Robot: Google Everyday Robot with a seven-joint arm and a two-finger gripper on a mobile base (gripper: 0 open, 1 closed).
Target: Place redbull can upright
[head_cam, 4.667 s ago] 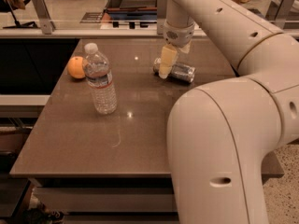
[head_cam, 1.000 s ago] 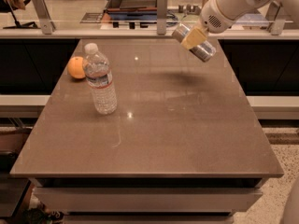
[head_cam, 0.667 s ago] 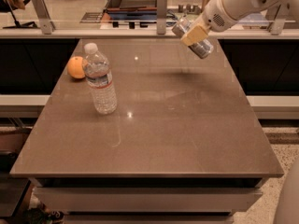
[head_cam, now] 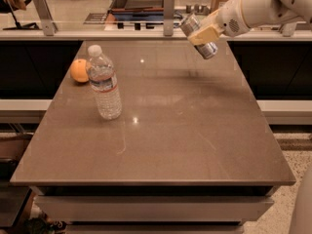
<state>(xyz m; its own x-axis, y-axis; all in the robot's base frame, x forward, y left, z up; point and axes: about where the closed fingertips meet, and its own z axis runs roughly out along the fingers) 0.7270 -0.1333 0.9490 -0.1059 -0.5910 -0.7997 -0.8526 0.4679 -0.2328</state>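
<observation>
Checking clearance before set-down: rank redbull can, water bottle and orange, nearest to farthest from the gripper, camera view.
1. redbull can, held in the gripper, raised at back right.
2. water bottle, left side.
3. orange, back left beside it.

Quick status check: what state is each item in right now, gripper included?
redbull can: held in the air above the far right of the table, tilted, not upright.
gripper: shut on the redbull can, raised near the table's far edge.
water bottle: standing upright on the table's left side, cap on.
orange: resting on the table, just behind and left of the water bottle.
</observation>
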